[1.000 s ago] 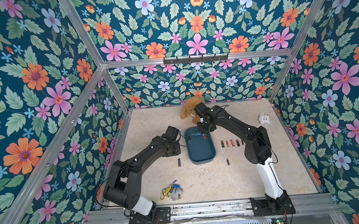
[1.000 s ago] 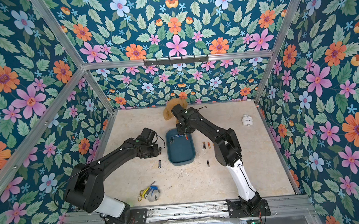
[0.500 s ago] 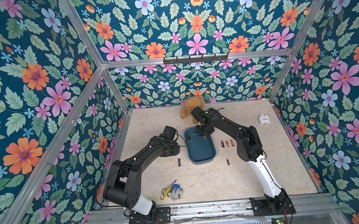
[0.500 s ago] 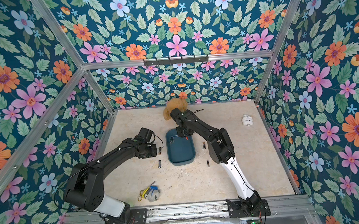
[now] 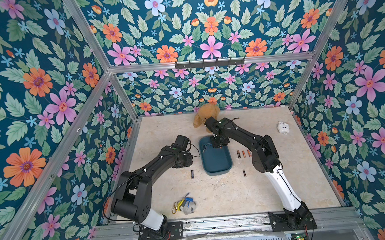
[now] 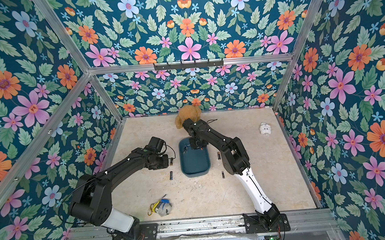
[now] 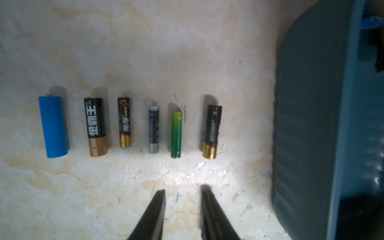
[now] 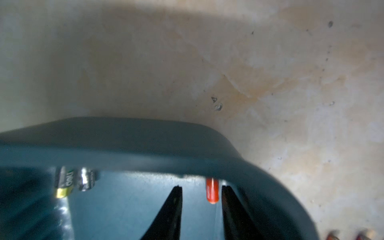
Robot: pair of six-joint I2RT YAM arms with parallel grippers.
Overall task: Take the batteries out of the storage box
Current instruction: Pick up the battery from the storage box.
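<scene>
Batteries [image 8: 62, 180] lie at the box's [image 8: 145, 153] 12 o'clock end; a red battery [image 8: 212, 191] sits between our right gripper's [image 8: 202, 187] parted fingers. We should centre, lower, close gently, then lift clear of the wall. Left gripper [image 7: 184, 190], apart and empty, hovers at 9 o'clock.

surface: beige table [image 5: 215, 193] is seen | load: storage box [image 5: 217, 173], batteries [image 5: 243, 153], teddy bear [image 5: 204, 116], white toy [image 5: 283, 127] and keychain bundle [image 5: 184, 205] are laid directly upon it
</scene>
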